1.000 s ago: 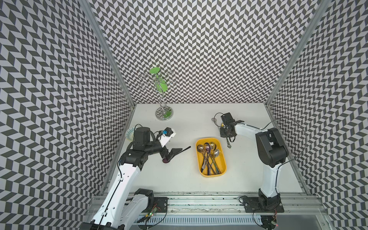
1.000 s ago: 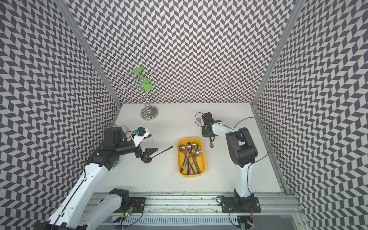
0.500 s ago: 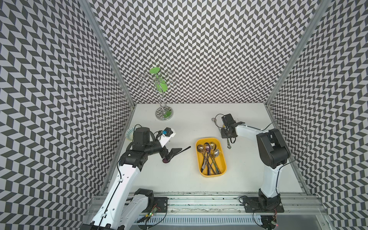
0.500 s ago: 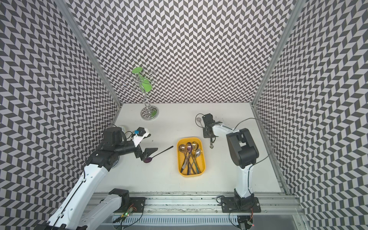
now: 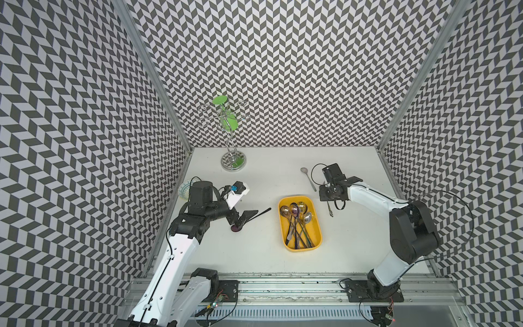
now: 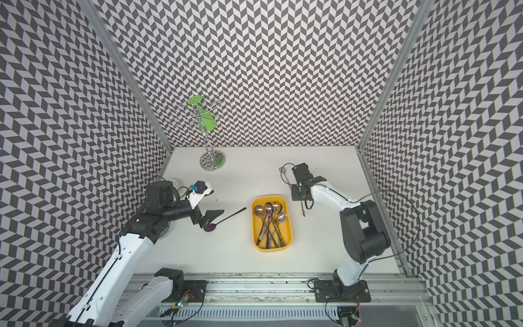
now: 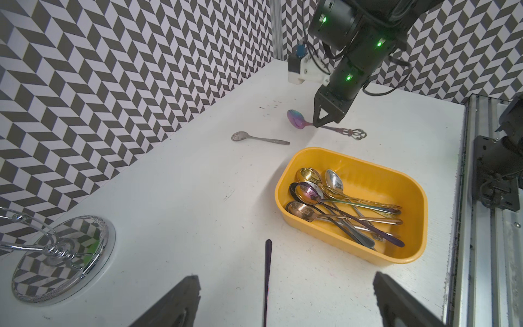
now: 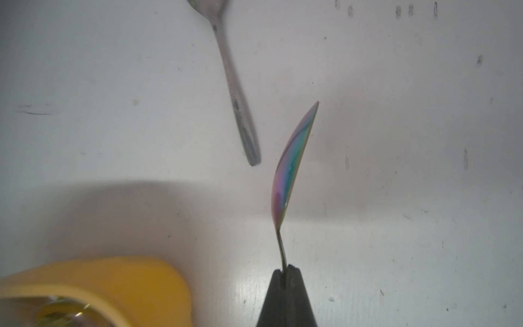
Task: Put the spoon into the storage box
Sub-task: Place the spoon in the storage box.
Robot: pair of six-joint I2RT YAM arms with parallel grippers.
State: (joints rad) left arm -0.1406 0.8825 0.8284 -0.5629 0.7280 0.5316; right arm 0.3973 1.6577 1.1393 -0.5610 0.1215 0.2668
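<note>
in both top views the storage box [image 5: 283, 223] sits on the counter [image 5: 254, 263] with bare room on every side; the left hand [image 5: 240, 218] gapes wide astride a dark spoon [image 5: 263, 212], gripping nothing. left wrist view: the right hand [image 7: 321, 123], just beyond the box's far end, pinches the rainbow spoon [image 7: 295, 119] at its neck. right wrist view: jaws clamped shut on it, bowl edge-on, a plain spoon [image 8: 234, 93] beside.
</note>
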